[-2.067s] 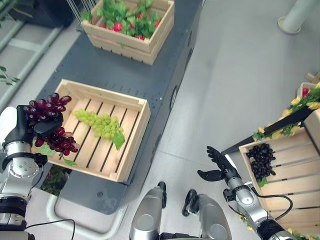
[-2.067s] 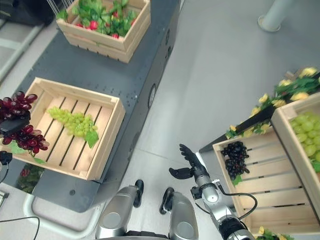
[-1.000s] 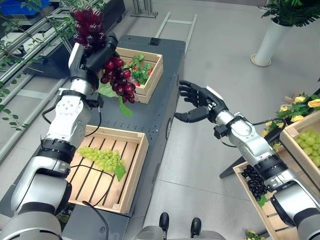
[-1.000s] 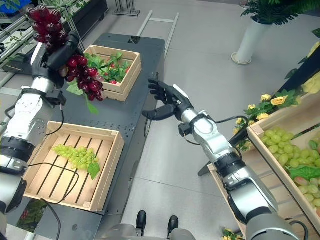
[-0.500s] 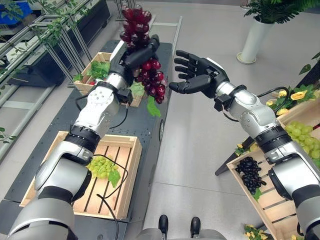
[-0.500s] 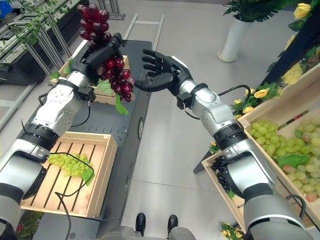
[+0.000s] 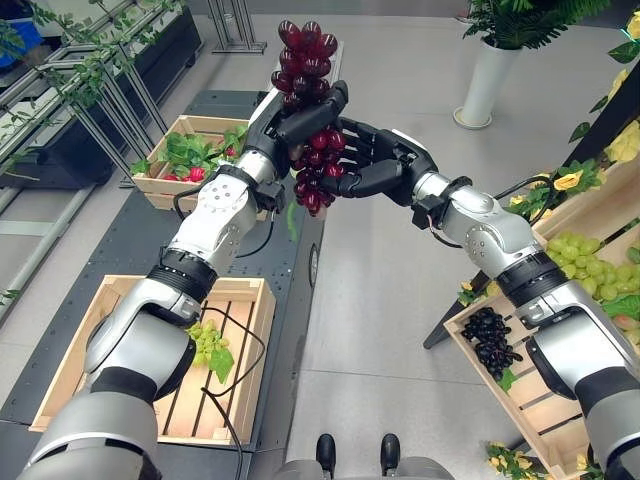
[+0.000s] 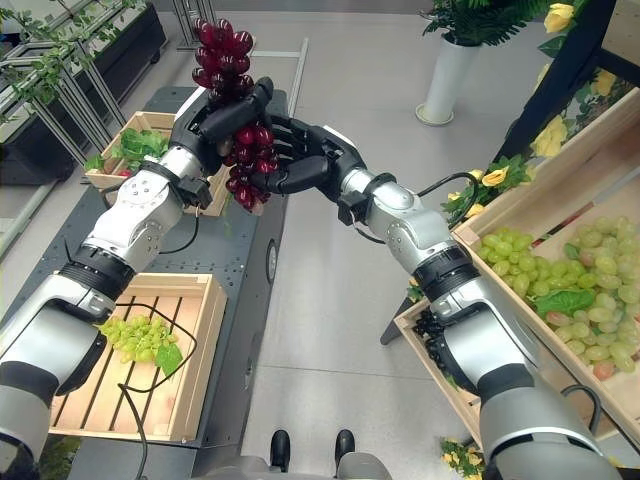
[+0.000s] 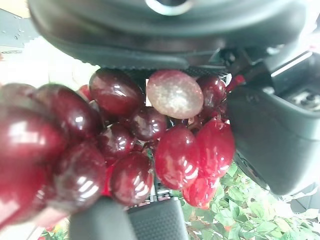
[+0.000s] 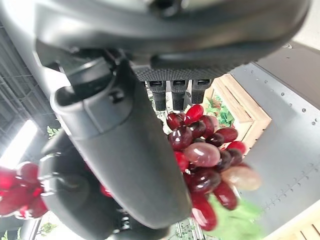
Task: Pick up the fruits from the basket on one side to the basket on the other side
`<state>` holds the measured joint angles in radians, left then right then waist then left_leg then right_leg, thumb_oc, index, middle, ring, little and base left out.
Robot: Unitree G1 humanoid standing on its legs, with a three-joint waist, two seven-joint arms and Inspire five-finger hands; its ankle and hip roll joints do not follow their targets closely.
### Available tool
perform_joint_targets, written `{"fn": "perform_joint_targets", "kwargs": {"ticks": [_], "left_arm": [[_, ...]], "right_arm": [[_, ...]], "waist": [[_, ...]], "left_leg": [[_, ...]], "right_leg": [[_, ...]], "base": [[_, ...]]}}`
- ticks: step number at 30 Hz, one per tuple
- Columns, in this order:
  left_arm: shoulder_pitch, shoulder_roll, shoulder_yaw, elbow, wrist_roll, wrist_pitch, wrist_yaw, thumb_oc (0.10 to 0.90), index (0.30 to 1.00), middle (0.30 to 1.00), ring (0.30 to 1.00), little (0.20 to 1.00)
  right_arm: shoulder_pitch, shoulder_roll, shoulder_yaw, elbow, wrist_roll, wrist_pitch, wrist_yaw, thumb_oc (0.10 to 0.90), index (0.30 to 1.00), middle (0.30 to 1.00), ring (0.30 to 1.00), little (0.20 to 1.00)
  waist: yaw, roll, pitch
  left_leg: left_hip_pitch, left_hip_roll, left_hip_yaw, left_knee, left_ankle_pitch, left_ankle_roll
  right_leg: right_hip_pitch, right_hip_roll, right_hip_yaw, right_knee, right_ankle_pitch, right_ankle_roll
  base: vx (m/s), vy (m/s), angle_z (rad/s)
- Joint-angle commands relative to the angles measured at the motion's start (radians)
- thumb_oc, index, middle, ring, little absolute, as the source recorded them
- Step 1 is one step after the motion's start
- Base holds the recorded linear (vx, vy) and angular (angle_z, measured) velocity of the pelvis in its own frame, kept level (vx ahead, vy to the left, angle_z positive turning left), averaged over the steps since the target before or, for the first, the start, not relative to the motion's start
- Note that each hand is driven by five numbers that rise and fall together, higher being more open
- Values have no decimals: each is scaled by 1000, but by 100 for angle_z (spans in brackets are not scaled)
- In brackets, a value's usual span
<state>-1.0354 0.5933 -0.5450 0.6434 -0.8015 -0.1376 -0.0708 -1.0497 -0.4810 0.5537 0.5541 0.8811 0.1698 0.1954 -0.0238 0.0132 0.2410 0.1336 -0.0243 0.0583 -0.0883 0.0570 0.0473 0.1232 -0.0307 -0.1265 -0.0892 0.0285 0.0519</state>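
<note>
My left hand (image 7: 300,120) is curled round the red grape bunch (image 7: 312,150) (held high), and my right hand (image 7: 375,165), fingers still open around its lower part, presses in just beside.

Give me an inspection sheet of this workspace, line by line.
Surface: dark cart carrying two wooden crates.
Job's things: red grapes held up between both hands; green grapes in near crate; black grapes in right crate.
Clutter: far crate of leaves and red fruit.
Hands: left hand curled round the red grapes; right hand cupping them.
Cables: nothing seen apart from the robot's own.
Surroundings: white planter, metal racks.
</note>
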Motion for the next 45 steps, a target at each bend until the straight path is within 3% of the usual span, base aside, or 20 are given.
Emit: {"fn": "perform_joint_targets", "kwargs": {"ticks": [1,8,13,15,17,19,26,27,28,29,45], "left_arm": [[-216,-59,-23,68,-80,-117,29,400,300,300,300,300],[-215,-78,-17,54,-100,-148,15,400,300,300,300,300],[-206,-89,-11,47,-153,-142,-15,400,300,300,300,300],[-203,-95,-9,47,-153,-133,-20,400,300,300,300,300],[-194,-103,-13,56,-81,-132,0,400,300,300,300,300],[-191,-103,-16,67,-88,-122,-7,400,300,300,300,300],[-174,-124,1,80,-128,-112,-35,400,300,300,300,300],[-178,-125,-4,85,-133,-107,-36,400,300,300,300,300],[-178,-127,-4,88,-133,-107,-38,400,300,300,300,300],[-176,-128,-3,90,-133,-106,-41,400,300,300,300,300],[-167,-119,6,112,-134,-94,-46,400,300,300,300,300]], "right_arm": [[-89,86,14,27,88,-52,-14,800,900,900,900,900],[-85,116,13,39,158,-14,33,800,900,900,900,900],[-90,127,19,37,160,-34,47,800,900,900,900,900],[-98,133,17,38,163,-64,42,800,900,900,900,900],[-108,147,6,19,147,-147,-15,800,900,900,900,900],[-111,158,-5,9,155,-172,-31,800,900,900,900,900],[-113,185,-14,1,121,-179,-50,800,900,900,900,900],[-116,187,-12,8,137,-197,-52,580,571,571,571,571],[-117,190,-14,11,143,-203,-55,471,406,406,406,406],[-115,193,-18,13,148,-207,-55,400,300,300,300,300],[-102,193,-36,54,166,-202,-48,400,300,300,300,300]], "waist": [[9,-7,-212],[7,-5,-212],[9,-7,-215],[9,-6,-215],[10,-4,-215],[10,-4,-215],[10,-2,-220],[10,-1,-223],[10,0,-223],[11,0,-223],[8,3,-219]], "left_leg": [[11,-32,9,5,-122,-42],[18,-30,10,2,-123,-43],[20,-27,13,2,-123,-45],[20,-27,13,3,-124,-44],[22,-27,11,2,-124,-43],[22,-27,10,2,-124,-42],[23,-25,12,1,-124,-42],[23,-25,12,1,-123,-42],[23,-24,12,1,-123,-42],[24,-24,12,1,-123,-42],[24,-21,15,1,-124,-44]], "right_leg": [[9,19,-1,2,-57,-5],[13,19,3,2,-58,-4],[14,19,2,2,-58,-3],[14,20,3,2,-59,-4],[16,22,4,2,-59,-4],[16,22,7,2,-59,-4],[15,22,8,2,-59,-4],[15,23,9,2,-59,-4],[15,23,9,2,-59,-4],[15,23,9,2,-58,-4],[14,23,10,2,-55,-2]], "base": [[-6,11,-9],[-1,2,-1],[0,-4,-3],[0,0,0],[0,0,0],[0,0,0],[0,0,0],[0,0,0],[0,0,0],[0,0,0],[-3,1,-2]]}}
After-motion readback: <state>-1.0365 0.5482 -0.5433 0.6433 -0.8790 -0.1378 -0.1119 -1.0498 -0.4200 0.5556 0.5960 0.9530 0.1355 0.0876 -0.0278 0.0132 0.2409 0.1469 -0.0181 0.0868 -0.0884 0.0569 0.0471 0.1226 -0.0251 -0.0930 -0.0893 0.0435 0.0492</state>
